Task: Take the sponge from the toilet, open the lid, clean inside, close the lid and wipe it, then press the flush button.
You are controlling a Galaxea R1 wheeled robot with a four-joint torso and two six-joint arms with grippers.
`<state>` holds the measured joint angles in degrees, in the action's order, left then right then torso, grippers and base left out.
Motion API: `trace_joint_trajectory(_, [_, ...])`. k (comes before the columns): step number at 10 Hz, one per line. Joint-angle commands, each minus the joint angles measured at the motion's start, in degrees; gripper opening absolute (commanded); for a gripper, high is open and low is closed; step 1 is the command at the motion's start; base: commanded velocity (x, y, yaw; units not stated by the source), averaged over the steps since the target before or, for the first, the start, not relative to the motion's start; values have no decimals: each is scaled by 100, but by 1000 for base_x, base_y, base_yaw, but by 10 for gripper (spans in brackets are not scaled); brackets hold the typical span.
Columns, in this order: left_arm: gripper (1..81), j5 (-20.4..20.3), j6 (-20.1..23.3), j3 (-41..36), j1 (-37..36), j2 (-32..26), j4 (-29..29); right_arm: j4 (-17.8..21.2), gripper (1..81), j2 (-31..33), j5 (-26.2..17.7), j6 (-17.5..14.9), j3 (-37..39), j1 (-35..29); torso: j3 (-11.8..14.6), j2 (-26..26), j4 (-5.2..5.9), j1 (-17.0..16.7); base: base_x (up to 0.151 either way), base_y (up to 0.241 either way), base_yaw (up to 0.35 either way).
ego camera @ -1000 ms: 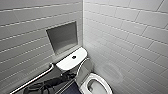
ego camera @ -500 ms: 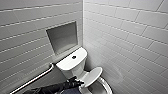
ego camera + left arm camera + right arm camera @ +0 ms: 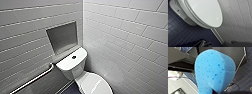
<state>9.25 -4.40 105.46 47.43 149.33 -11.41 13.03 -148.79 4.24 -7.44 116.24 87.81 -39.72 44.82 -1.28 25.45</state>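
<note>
Moved: glossy white oval plastic lid (image 3: 205, 11) is now lying shut, no longer raised.
Right gripper (image 3: 217, 91): is squeezing the bright blue soft sponge (image 3: 214, 70) bulging just ahead of it.
Handling: likely light and squashy, calling for a deep pinch.

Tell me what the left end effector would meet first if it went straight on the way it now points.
Most likely the closed lid of the toilet, which lies straight ahead in the left wrist view. Depth is unclear, so this is a guess.

no legible text, label, brand, number or sign anywhere: none on the toilet (image 3: 71, 65), the lid (image 3: 205, 12), the sponge (image 3: 214, 72) or the tiled walls (image 3: 125, 37).
</note>
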Motion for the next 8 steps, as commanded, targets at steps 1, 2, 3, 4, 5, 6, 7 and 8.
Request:
trace_joint_trajectory(1, [811, 147, 89, -755, 1367, -878, 1448, 15, 10, 92, -442, 5, -76, 5, 0, 0, 0, 0, 0, 0, 0])
trace_joint_trajectory(2, [811, 147, 89, -720, 1791, -931, 1563, 15, 10, 110, -442, 5, -85, -30, 2, 0, 0, 0, 0, 0, 0])
trace_joint_trajectory(3, [811, 165, 89, -623, 2203, -966, 1756, 24, 10, 154, -433, 5, -129, -74, 2, 0, 0, 0, 0, 0, 0])
trace_joint_trajectory(4, [811, 200, 89, -509, 2553, -949, 1862, 24, 10, 233, -372, 14, -199, -110, 2, 0, 0, 0, 0, 0, 0])
trace_joint_trajectory(5, [811, 200, 89, -387, 2854, -923, 1923, 42, 10, 390, -223, 48, -347, -179, 2, 0, 0, 0, 0, 0, 0])
trace_joint_trajectory(6, [811, 200, 89, -280, 3074, -887, 1985, 50, 10, 593, -205, 128, -568, -276, 2, 2, 0, 0, 0, 0, 0])
trace_joint_trajectory(7, [811, 191, 89, -116, 3249, -810, 2002, 50, 10, 844, -205, 285, -854, -434, 5, 2, 0, -2, 0, 0, 0])
trace_joint_trajectory(8, [811, 191, 97, 36, 3373, -694, 2020, 50, 10, 1094, -205, 304, -1166, -610, 5, 2, 0, -2, 0, 0, 0])
